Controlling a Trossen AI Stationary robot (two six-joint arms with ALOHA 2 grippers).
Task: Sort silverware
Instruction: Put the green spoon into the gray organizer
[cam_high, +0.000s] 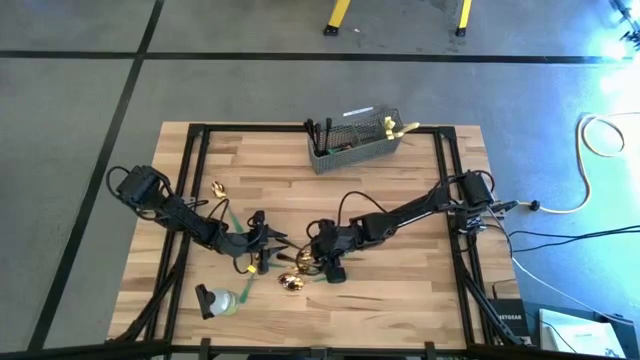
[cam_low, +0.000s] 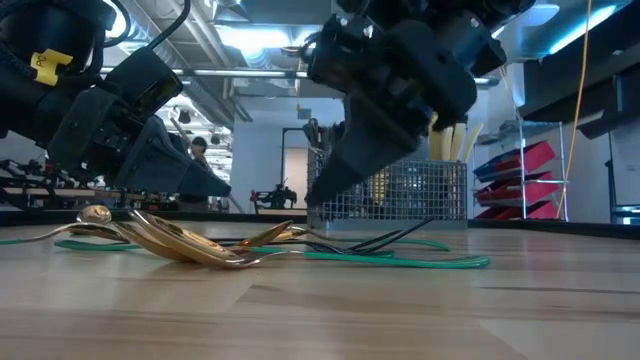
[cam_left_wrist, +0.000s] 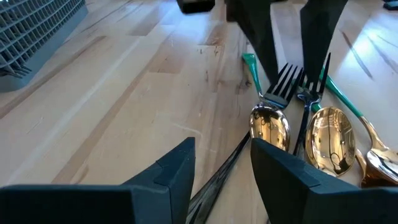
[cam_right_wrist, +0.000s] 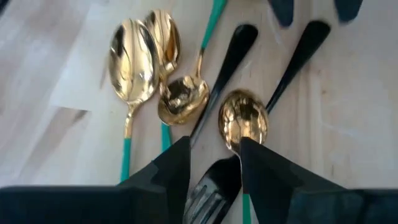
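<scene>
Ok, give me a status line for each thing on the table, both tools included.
Left tool: open, low over the dark fork handles.
Right tool: open, over a dark fork.
Gold spoons: loose on the wood, bowls up, all but one bunched together.
Dark forks: flat on the table among the spoons.
Mesh basket: upright, some cutlery already inside.

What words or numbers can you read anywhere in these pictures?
"NETGEAR": on the dark box beside the table's lower right corner in the high view; small, so only just readable.
Yellow tag on the arm in the low view: dark letters, roughly "PO".
Spoons, forks and basket: no writing shows.
Nothing else can be read.
</scene>
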